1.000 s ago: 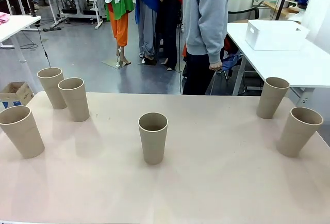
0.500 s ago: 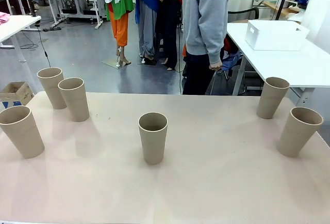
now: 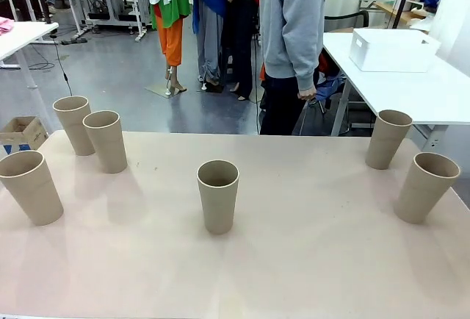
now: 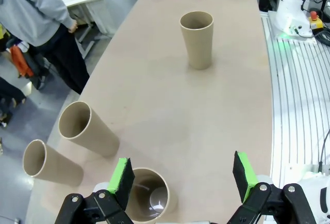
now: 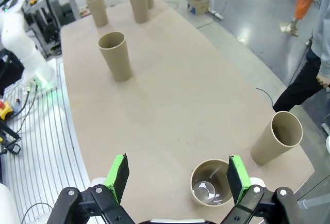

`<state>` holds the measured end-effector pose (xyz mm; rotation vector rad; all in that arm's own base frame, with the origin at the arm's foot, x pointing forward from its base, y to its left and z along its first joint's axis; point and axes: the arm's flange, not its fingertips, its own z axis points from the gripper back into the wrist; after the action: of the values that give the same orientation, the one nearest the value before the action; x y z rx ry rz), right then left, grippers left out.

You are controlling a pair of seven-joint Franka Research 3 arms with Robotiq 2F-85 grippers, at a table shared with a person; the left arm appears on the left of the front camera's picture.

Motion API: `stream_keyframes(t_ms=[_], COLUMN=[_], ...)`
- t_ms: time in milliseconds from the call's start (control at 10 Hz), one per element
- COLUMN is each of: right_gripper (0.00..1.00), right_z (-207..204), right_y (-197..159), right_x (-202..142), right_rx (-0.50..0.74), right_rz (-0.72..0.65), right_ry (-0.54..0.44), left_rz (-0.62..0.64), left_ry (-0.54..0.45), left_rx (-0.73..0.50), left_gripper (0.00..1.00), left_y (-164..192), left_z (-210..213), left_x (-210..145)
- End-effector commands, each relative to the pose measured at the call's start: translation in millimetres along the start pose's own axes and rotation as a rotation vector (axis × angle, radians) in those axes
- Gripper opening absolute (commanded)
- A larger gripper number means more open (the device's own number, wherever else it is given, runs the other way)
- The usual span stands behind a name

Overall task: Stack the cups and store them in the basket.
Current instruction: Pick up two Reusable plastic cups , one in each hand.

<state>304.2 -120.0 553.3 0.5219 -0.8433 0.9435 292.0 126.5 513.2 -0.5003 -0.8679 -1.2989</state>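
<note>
1. Take the middle cup (image 3: 218,195) as your landmark: plain tan, tapered, upright, mouth open, nothing stacked in it.
2. Three matching cups (image 3: 73,125) (image 3: 105,141) (image 3: 31,187) stand to its left and two (image 3: 388,139) (image 3: 426,187) to its right. The nearest cup on each side sits close to the table (image 3: 316,260) edge.
3. The white basket (image 3: 393,49) sits far behind and to the right of the middle cup, on a second table (image 3: 440,91).
4. You have bare tabletop all around the middle cup.
5. The left gripper (image 4: 183,175) and right gripper (image 5: 176,177) are both spread wide and hold nothing.
</note>
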Motion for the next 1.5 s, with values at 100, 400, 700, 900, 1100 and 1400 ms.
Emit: stream_keyframes(t_ms=[100,400,700,900,1100,1400], right_gripper=[1.0,1.0,1.0,1.0,1.0,1.0], right_z=[1.2,1.2,1.2,1.2,1.2,1.2], right_y=[-1.9,-1.9,-1.9,-1.9,-1.9,-1.9], right_x=[0.1,0.1,0.1,0.1,0.1,0.1], right_rx=[0.006,0.006,0.006,0.006,0.006,0.006], right_rz=[0.025,0.025,0.025,0.025,0.025,0.025], right_ry=[-0.018,-0.018,-0.018,-0.018,-0.018,-0.018], left_rz=[-0.007,-0.007,-0.007,-0.007,-0.007,-0.007], left_ry=[-0.013,-0.013,-0.013,-0.013,-0.013,-0.013], left_rx=[-0.002,-0.002,-0.002,-0.002,-0.002,-0.002], left_gripper=[1.0,1.0,1.0,1.0,1.0,1.0], left_y=[-0.2,-0.2,-0.2,-0.2,-0.2,-0.2], left_z=[0.2,0.2,0.2,0.2,0.2,0.2], left_x=[-0.5,-0.5,-0.5,-0.5,-0.5,-0.5])
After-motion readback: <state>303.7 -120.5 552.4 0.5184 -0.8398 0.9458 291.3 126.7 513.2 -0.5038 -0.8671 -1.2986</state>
